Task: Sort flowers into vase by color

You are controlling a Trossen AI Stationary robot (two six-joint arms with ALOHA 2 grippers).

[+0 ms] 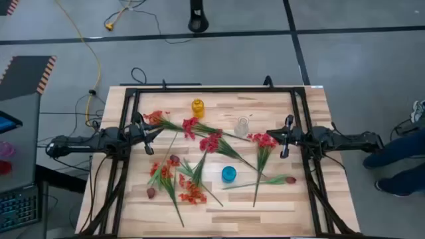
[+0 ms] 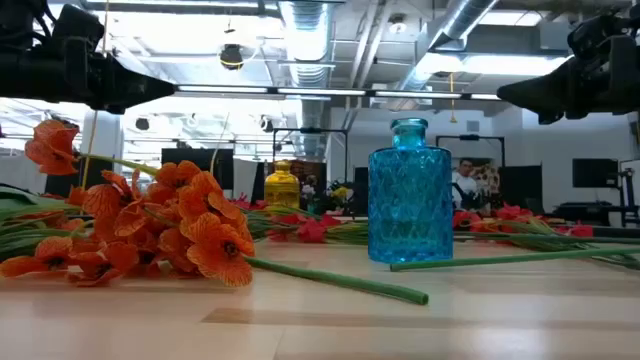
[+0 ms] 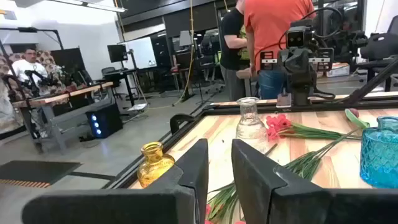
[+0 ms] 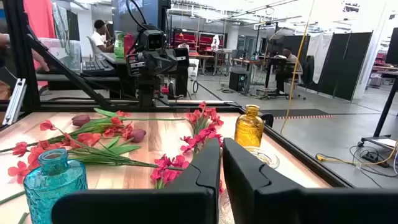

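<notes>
My left jaws (image 3: 219, 180) stand a narrow gap apart with nothing between them, hanging above the left side of the worktop (image 1: 219, 207). My right jaws (image 4: 221, 174) are nearly together, only a slit showing, also empty, and hang over the right side. Neither touches a stem.

Below and between them the flowers lie loose on the wood, none yet in a vase. Crimson-pink sprays (image 1: 210, 142) sprawl across the middle, with another crimson-pink cluster (image 1: 264, 140) just beside my right jaws. Orange-red sprays (image 1: 192, 193) lie toward the near left, and one orange-red bloom (image 1: 154, 117) sits close to my left jaws. A dark maroon bud rests at the near right, two more buds toward the near left.

Three vases stand upright and apart: the yellow vase (image 1: 198, 107) toward the far side, the clear vase (image 1: 242, 126) right of it, the blue vase (image 1: 228, 174) nearer.

I judge the sorting has not begun; this is the choosing step. The next move calls for widening one pair of jaws, lowering onto a single stem clear of its neighbours, then lifting it to stand it in a narrow vase neck.
</notes>
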